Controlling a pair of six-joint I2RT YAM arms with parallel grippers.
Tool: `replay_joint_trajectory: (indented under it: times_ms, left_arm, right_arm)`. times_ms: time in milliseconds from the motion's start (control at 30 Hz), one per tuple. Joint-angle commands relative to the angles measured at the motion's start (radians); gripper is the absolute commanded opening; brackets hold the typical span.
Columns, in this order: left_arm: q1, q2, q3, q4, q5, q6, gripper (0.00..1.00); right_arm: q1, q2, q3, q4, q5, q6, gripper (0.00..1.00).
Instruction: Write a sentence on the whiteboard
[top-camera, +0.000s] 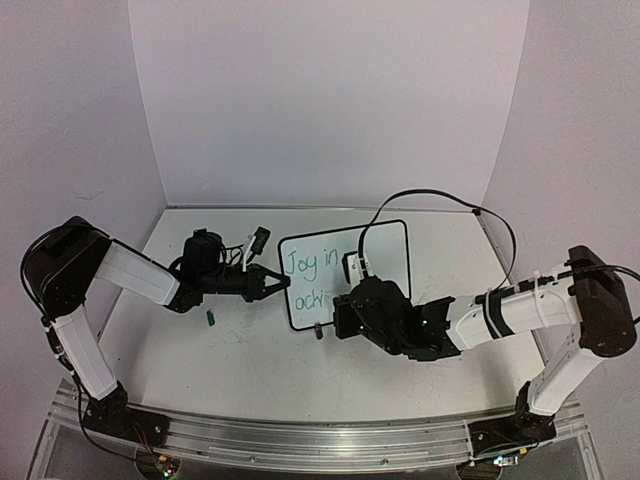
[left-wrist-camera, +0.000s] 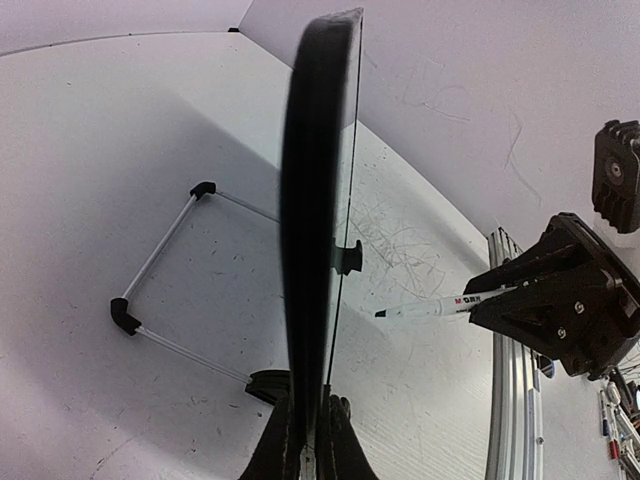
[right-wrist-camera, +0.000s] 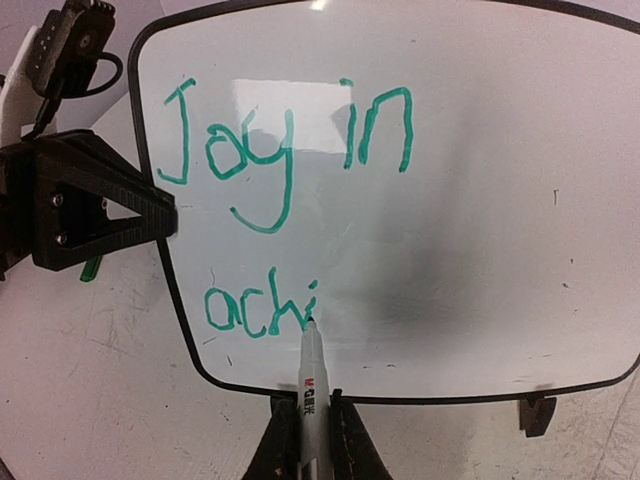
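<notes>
The matte black, wedge-shaped left gripper (top-camera: 278, 284) is clamped on the left rim of the glossy, round-cornered whiteboard (right-wrist-camera: 480, 200), which stands mid-table (top-camera: 240, 350). Its green sentence (right-wrist-camera: 187, 130) reads "Joy in / achi". The right gripper (right-wrist-camera: 305, 445) pinches a slim white marker (right-wrist-camera: 310, 365) with its tip at the "i"; from above, that arm hides the board's lower corner.
</notes>
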Motion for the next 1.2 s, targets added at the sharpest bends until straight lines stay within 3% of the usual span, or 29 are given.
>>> replay_joint_trajectory:
  times_ms: [0, 1167]
  left_arm:
    - [-0.007, -0.027, 0.026, -0.031, -0.020, 0.035, 0.00]
    - [-0.010, -0.027, 0.027, -0.036, -0.017, 0.042, 0.00]
  right_arm:
    - [-0.001, -0.003, 0.003, 0.010, -0.002, 0.008, 0.00]
    - [-0.018, 0.075, 0.070, -0.024, 0.054, 0.032, 0.00]
